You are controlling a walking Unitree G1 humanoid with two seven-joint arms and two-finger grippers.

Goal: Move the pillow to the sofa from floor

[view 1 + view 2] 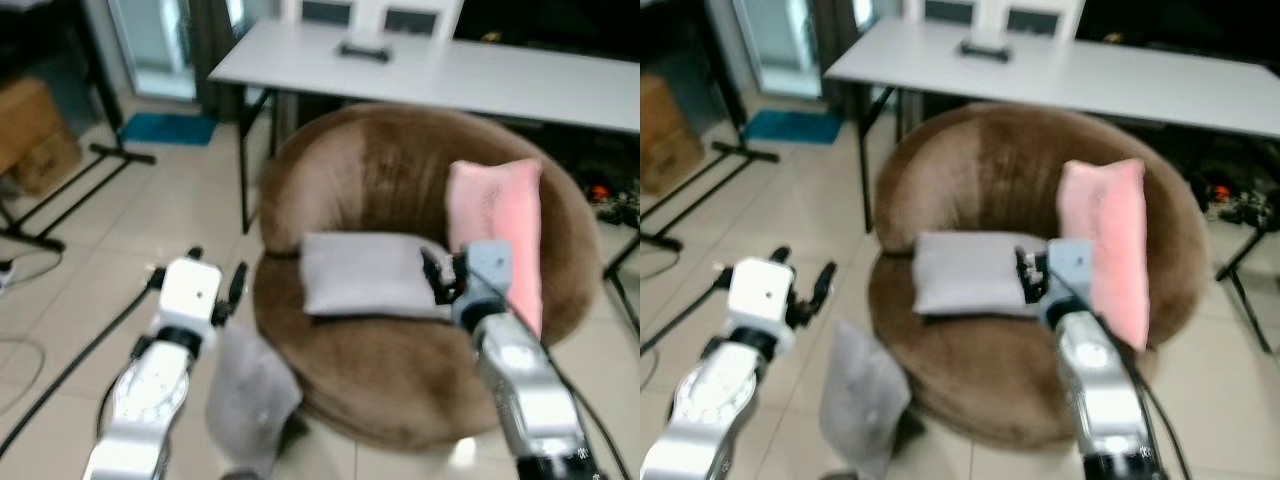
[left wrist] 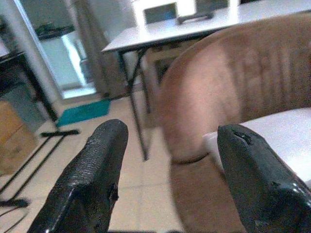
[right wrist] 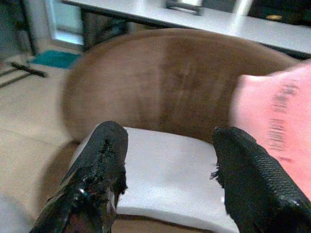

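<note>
One grey fabric pillow (image 1: 250, 400) leans on the tiled floor against your round brown velvet sofa (image 1: 400, 190). Both claws, left (image 2: 167, 160) and right (image 3: 167, 160), gape wide, empty. Next: lower left claw, grasp it.

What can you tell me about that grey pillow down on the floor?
The grey pillow looks like soft, plain fabric, somewhat blurred. It stands on edge on the tiled floor, leaning against the front left of the round brown sofa. The left gripper hovers open above and beside it without touching it. A second grey pillow and a pink one already lie on the seat.
</note>
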